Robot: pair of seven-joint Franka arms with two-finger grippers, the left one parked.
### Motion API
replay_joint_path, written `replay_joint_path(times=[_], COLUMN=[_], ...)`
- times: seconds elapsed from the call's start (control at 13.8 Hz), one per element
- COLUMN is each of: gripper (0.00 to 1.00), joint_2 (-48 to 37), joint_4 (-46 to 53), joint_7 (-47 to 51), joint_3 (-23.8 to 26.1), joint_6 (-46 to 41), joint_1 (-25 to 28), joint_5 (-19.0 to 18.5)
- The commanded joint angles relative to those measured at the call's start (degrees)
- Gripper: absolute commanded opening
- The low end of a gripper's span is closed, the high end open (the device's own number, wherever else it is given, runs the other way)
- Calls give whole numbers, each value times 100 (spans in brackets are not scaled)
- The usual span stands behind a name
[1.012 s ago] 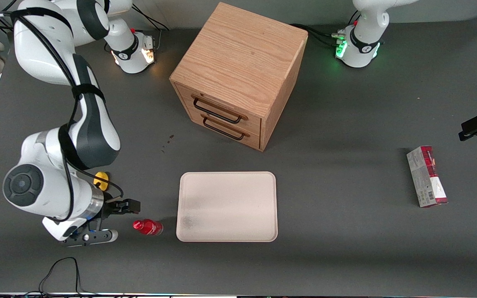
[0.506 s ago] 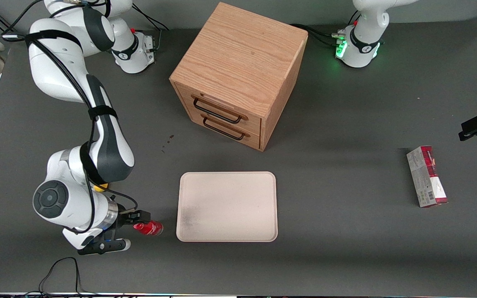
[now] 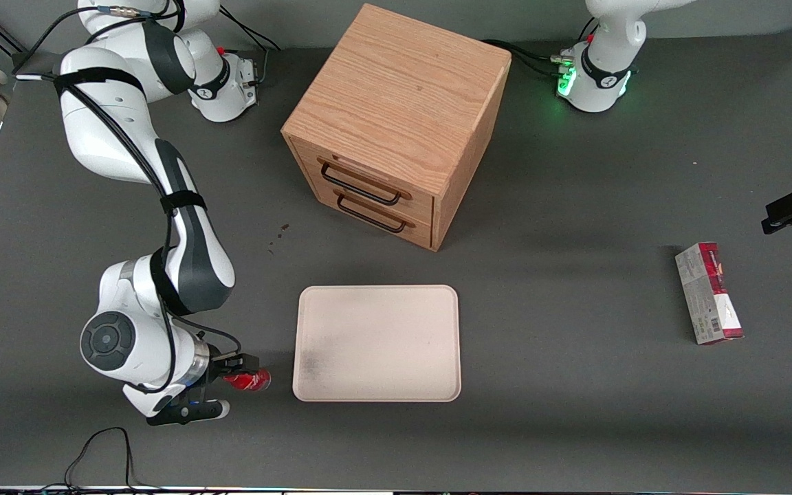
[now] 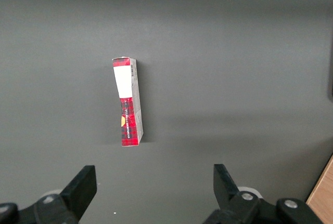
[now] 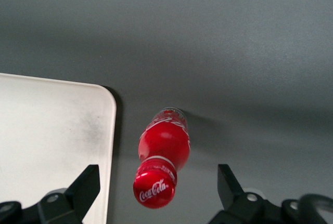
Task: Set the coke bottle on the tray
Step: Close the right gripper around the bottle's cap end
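The coke bottle [image 3: 250, 380] stands on the dark table at the lower left of the front frame, just beside the short edge of the tray [image 3: 377, 342] but apart from it, a strip of bare table between them. From above on the wrist camera, the coke bottle [image 5: 162, 161] shows its red cap and red label, standing upright, with the tray's rounded corner [image 5: 99, 96] close by.

The gripper [image 3: 227, 385] is still above the bottle, its fingers [image 5: 83, 187] spread wide, neither touching it. So I'd say the reach is still under way and the grasp itself is not yet made.

The next move, to my eye, calls for easing farther down so the fingers bracket the body rather than only the cap, then pinching gently; a small upright bottle like this could tip if one finger arrives first. After that it is only a short lift and a sideways carry over the low rim onto the flat of the tray.

The wooden drawer cabinet [image 3: 396, 124] sits at upper centre, and a red-and-grey carton [image 3: 708, 293] lies at the far right, both well out of the way.
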Motion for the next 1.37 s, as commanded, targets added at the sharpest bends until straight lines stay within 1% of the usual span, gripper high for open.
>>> replay_joint_path(times=[0.0,0.22,0.36,0.43,0.51,0.58,0.87,1.01,1.08,1.23,1.3], gripper=[100,99,93,84,67,54,16,5,5,0,0], joint_2=[120,120,120,120,120,111,111,111,111,94,59], joint_4=[182,182,182,182,182,182,173,173,173,173,173], joint_7=[113,113,113,113,113,104,60,51,51,51,43], joint_3=[13,13,13,13,13,5,5,5,5,5,5], joint_6=[13,48,118,118,118,118,110,110,101,66,31], joint_1=[8,8,8,8,8,8,-1,-1,-1,-1,-1], joint_5=[-22,-22,-22,-22,-22,-22,-22,-22,-22,-22,-22])
